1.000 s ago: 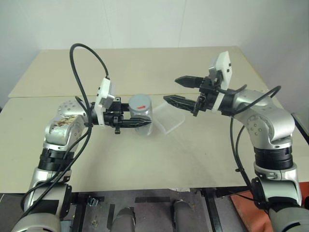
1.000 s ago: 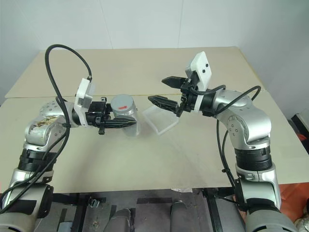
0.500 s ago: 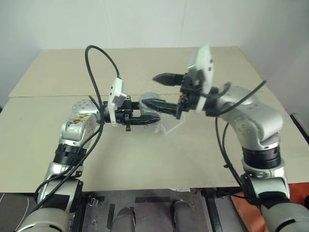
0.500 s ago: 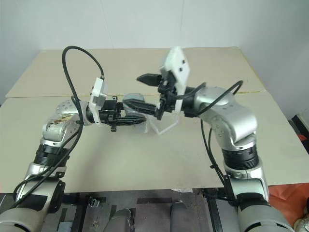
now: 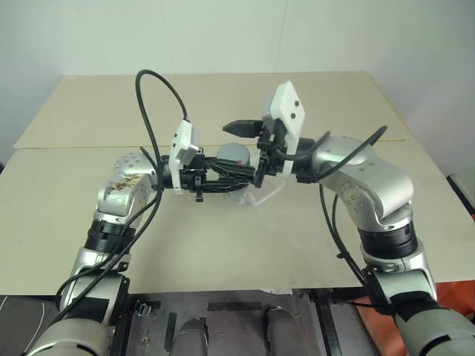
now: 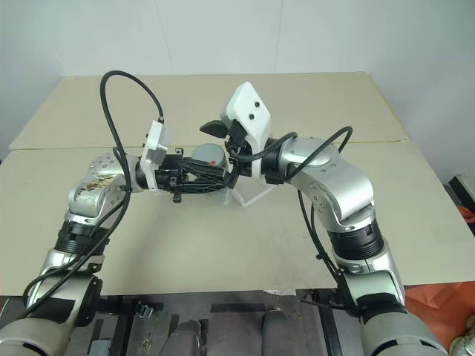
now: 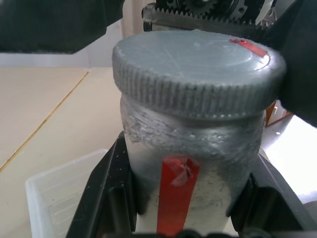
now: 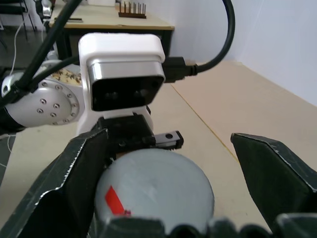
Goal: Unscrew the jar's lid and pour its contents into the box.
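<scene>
Grey-lidded jar (image 7: 190, 163) stands upright, long axis vertical, lid (image 7: 198, 69) up, above the table (image 5: 223, 245). Your left gripper (image 5: 234, 176) clamps it; your right gripper (image 8: 183, 173) straddles the lid, 2 fingers wide apart.

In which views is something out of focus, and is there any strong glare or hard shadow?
Left wrist view: the lid and jar are fairly sharp; the dark shapes at the upper edge are blurred. Right wrist view: the near black fingers look soft. Eye views: even light, no hard shadow on the table.
</scene>
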`<state>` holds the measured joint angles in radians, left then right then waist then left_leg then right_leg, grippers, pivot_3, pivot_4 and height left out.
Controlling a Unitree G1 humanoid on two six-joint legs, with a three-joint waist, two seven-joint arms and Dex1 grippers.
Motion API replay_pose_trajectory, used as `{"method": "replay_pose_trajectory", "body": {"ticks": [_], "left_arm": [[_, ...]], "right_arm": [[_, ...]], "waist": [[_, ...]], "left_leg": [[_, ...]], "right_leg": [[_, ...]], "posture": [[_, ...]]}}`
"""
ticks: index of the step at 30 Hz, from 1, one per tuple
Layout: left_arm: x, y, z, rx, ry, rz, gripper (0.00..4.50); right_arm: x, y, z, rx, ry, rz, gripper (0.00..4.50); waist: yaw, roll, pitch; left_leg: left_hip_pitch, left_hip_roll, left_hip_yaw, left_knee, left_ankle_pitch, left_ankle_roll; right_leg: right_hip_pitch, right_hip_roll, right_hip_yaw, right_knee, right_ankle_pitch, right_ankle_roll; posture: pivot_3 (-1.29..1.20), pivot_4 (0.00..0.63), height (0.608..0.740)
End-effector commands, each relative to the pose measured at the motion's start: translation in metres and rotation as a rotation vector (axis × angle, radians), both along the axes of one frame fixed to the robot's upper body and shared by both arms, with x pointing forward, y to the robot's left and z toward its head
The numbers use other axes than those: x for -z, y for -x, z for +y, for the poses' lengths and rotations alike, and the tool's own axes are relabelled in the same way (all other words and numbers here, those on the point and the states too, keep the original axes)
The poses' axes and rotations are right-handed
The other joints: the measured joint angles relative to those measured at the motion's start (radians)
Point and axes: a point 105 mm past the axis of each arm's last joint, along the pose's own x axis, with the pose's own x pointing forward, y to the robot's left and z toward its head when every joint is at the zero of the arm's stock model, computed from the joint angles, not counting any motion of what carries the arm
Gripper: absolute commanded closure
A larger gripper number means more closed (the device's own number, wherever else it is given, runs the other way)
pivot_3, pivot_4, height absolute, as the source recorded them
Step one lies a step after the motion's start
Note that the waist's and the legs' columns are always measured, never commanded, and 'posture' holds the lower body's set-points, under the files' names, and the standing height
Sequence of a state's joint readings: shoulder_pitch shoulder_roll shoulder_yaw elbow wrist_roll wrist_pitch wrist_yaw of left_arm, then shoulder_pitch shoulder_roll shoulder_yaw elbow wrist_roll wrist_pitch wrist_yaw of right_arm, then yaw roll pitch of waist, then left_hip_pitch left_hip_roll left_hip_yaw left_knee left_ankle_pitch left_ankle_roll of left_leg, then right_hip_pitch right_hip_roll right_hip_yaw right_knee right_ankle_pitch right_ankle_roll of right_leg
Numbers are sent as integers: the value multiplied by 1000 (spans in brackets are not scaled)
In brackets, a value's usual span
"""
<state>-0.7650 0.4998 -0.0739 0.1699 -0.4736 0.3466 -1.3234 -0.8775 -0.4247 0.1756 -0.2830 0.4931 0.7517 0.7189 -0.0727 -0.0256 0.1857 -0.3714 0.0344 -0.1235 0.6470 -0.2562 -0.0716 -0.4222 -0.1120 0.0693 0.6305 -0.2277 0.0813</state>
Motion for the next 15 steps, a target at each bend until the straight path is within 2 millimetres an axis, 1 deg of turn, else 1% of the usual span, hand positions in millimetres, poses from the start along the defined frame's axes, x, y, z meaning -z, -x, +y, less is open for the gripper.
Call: {"method": "replay_pose_trajectory", "body": {"ticks": [1, 4, 11, 15], "left_arm": [[-16, 5, 6, 3, 16, -64, 2587], [-17, 6, 8, 1, 15, -63, 2587], [-16, 7, 14, -11, 10, -63, 2587], [-16, 8, 16, -14, 8, -60, 2587]], "right_arm": [[-6, -7, -16, 63, -8, -30, 9], [-7, -10, -23, 88, -14, -31, 9], [-15, -18, -47, 164, -67, -16, 9], [-17, -20, -56, 191, -87, -12, 9]], "waist": [[0, 0, 0], [0, 0, 0], [0, 0, 0], [0, 0, 0]], "left_leg": [[0, 0, 0, 0, 0, 0], [0, 0, 0, 0, 0, 0], [0, 0, 0, 0, 0, 0], [0, 0, 0, 0, 0, 0]], "right_leg": [[0, 0, 0, 0, 0, 0], [0, 0, 0, 0, 0, 0], [0, 0, 0, 0, 0, 0], [0, 0, 0, 0, 0, 0]], "posture": [[0, 150, 740], [0, 150, 740], [0, 150, 740], [0, 150, 740]]}}
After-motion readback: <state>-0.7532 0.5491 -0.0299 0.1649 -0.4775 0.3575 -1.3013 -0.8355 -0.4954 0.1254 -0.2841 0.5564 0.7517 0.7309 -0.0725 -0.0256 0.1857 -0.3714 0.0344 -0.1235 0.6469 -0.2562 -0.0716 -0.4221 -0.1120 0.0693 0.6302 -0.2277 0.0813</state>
